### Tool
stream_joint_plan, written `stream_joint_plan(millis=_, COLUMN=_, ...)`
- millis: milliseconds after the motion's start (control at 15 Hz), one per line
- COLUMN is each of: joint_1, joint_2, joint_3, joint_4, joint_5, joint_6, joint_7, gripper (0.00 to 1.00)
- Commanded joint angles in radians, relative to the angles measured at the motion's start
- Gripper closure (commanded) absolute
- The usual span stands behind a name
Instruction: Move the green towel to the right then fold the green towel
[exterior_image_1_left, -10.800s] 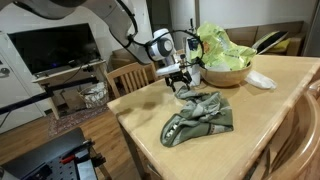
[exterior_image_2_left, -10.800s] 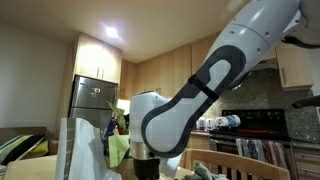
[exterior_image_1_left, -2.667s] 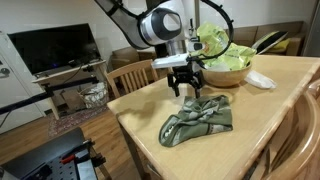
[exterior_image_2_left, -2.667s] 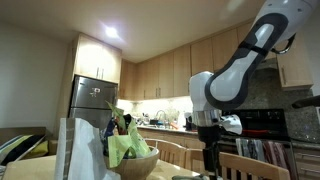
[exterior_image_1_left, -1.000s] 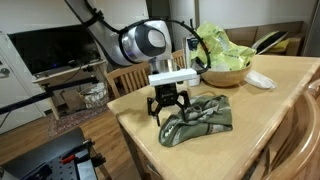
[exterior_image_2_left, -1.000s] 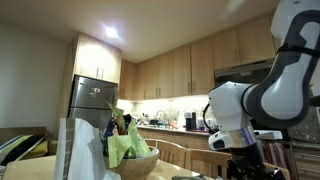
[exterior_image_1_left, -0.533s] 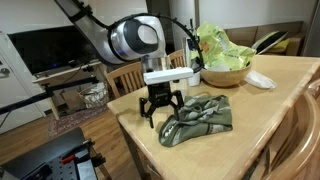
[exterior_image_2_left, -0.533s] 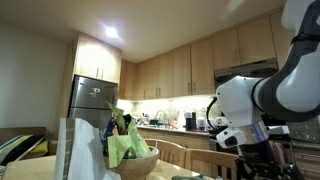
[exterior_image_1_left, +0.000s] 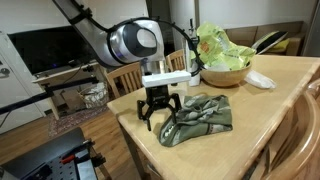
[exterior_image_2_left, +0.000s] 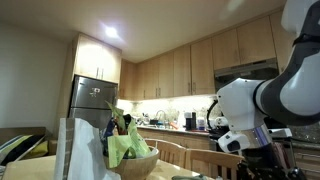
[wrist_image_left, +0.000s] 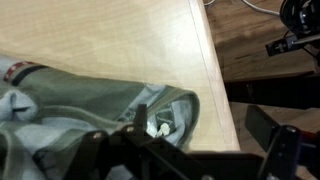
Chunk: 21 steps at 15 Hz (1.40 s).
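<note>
- The end effector (exterior_image_1_left: 159, 118) hangs at the near left corner of the surface (exterior_image_1_left: 275, 110), just above the wood. Its fingers are spread wide and hold nothing.
- In the wrist view the end effector (wrist_image_left: 185, 152) straddles the towel's rounded left end. One finger sits over the cloth, and the other appears to sit out past the edge of the surface.
- The step in hand looks like taking hold of that left end. It would go best with a short shift to the right first, so that both fingers come down over wood and cloth rather than catching the edge.
- The towel (exterior_image_1_left: 200, 118) lies crumpled on the near part of the surface, just right of the end effector and clear of everything else. In the wrist view the towel (wrist_image_left: 85, 100) shows a thick rolled hem, which should give a firmer pinch than a single flat layer.
- Once the fingers have closed, a low lift and a slow drag to the right should keep the cloth from bunching further.
- The bowl (exterior_image_1_left: 226, 74) with the green plastic bag stands farther back and to the right. The drag should stay along the near side, which leaves flat room for the fold.
</note>
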Motion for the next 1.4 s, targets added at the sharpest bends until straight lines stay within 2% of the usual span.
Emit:
stream_joint_plan(millis=0, joint_1=0.021, joint_2=0.028, joint_3=0.005, joint_4=0.009, joint_5=-0.005, joint_6=-0.015, joint_7=-0.016, gripper=0.00)
stream_joint_plan(millis=400, joint_1=0.013, joint_2=0.059, joint_3=0.032, joint_4=0.008, joint_5=0.021, joint_6=-0.021, joint_7=-0.112, gripper=0.00)
stream_joint_plan(millis=1333, joint_1=0.056, joint_2=0.147, joint_3=0.008, joint_4=0.056, joint_5=-0.022, joint_6=-0.055, joint_7=-0.067, gripper=0.00)
